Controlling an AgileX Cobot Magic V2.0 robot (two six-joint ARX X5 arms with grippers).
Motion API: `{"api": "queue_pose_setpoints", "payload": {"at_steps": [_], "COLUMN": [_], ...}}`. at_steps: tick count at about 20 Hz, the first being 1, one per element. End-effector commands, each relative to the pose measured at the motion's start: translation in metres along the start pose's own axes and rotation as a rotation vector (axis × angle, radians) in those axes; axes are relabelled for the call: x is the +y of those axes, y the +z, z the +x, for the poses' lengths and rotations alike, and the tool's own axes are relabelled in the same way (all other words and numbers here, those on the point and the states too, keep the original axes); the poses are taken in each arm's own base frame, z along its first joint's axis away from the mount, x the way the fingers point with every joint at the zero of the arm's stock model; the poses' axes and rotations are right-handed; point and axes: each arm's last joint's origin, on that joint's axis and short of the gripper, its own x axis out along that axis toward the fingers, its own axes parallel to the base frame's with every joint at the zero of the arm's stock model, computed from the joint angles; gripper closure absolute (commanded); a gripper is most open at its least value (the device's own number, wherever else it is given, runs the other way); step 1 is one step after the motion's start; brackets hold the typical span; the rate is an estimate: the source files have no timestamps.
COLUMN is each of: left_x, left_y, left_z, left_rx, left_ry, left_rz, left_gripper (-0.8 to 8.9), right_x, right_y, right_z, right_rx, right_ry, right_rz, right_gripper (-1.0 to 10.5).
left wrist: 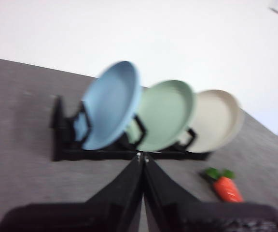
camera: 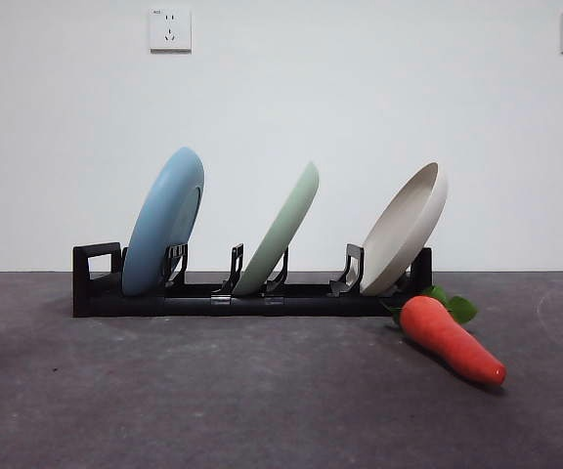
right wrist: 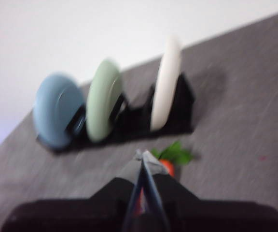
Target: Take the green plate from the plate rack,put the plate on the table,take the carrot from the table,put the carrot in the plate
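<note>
Green plate [camera: 283, 230] tilted mid-rack [camera: 96, 293]; carrot [camera: 450, 339] beside rack's end

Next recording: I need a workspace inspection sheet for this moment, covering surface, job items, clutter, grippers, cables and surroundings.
Surface: dark grey table, bare in front.
Job's things: green plate leaning in the middle slot of the plate rack; carrot lying on the table by the rack's end, leaves toward the rack.
Clutter: light blue plate and cream-white plate also racked.
Grippers: left gripper and right gripper shut, empty, short of the rack.
Cables: nothing seen.
Surroundings: white wall, two sockets.
</note>
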Motion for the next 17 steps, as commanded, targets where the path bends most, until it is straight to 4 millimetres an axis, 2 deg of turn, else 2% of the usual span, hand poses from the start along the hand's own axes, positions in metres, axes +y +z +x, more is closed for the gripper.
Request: {"api": "queue_pose_setpoints", "payload": {"at_steps": [1,10,15,17], "left_x": [-0.008,-0.024,-0.032,-0.033], "left_y": [0.015,0.046,0.056,0.057], "left_z": [-0.001,-0.003,-0.01,-0.011], "left_rx": [0.054,0.28,0.393,0.404], "left_ry": [-0.072,-0.219,-0.251,-0.244], "left_rz": [-0.002,-0.003,0.015,0.011], "left_gripper": [8.2,8.2,8.2,7.9], "right_x": [0.01,0.028,0.028,0.028], "right_y": [0.018,0.062,0.068,0.068], "right_z": [-0.003,-0.005,-0.001,0.001], "right_rx": [0.118,0.492,0.671,0.674], "right_ry": [0.042,0.03,0.031,0.029], "right_rz": [-0.093,-0.184,-0.199,-0.195], "right_gripper": [9.6,9.6,9.6,9.3]}}
